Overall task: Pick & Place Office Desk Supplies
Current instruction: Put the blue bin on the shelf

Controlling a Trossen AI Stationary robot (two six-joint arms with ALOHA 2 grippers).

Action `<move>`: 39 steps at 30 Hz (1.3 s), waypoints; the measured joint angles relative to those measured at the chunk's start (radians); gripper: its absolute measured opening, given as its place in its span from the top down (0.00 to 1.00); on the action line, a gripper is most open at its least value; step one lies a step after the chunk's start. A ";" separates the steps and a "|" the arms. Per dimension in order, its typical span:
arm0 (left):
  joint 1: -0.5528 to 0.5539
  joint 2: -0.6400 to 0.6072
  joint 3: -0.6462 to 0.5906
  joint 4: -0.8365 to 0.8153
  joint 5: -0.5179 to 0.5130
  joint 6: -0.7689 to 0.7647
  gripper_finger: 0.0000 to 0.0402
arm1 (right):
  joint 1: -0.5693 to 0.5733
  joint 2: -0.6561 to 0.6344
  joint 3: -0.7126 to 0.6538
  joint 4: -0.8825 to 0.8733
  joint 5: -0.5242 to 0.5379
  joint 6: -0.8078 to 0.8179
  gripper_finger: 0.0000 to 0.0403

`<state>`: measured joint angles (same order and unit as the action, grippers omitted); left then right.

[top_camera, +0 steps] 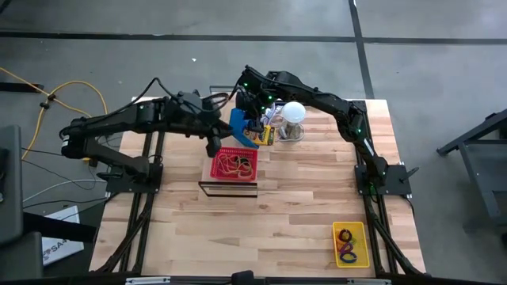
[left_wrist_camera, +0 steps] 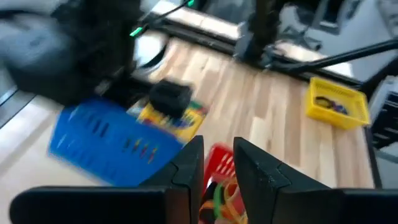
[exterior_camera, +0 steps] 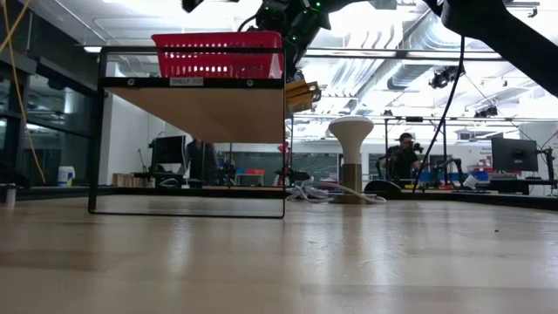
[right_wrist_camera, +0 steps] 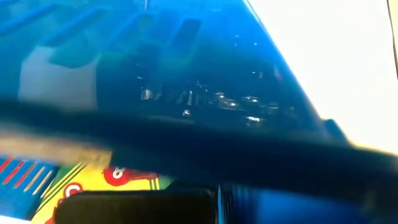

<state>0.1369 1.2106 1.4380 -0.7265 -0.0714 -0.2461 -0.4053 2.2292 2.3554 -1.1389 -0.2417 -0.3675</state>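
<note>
The rubber bands (top_camera: 232, 165) lie in the red basket (top_camera: 247, 152) on the shelf (top_camera: 228, 188) — thin, soft and light, best pinched where strands bunch. Just beyond the basket, yellow packs (top_camera: 266, 135) sit by a blue bin (top_camera: 240, 125); flat, light, take an edge. Left gripper (left_wrist_camera: 217, 163) hovers over the basket, fingers slightly apart and empty. Right gripper (top_camera: 257, 119) is at the bin — its fingers are shut.

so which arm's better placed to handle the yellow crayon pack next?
Right, probably. The right tool is already down at the yellow pack beside the blue basket, with both filling its wrist view. The left tool hangs over the red basket of rubber bands, fingers apart, empty.
</note>
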 joint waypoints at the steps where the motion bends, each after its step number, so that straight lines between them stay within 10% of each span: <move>1: 0.000 0.004 0.000 0.017 0.006 0.017 0.79 | 0.000 0.000 0.000 0.000 0.001 0.001 0.99; 15: 0.130 0.094 0.000 0.133 0.171 0.120 0.79 | 0.001 0.000 0.000 0.007 -0.002 0.024 0.99; 39: 0.177 0.176 0.004 0.116 0.120 0.144 0.79 | 0.000 0.000 0.000 0.006 -0.023 0.052 0.99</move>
<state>0.3141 1.3868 1.4418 -0.6108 0.0486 -0.1020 -0.4049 2.2292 2.3558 -1.1332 -0.2642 -0.3153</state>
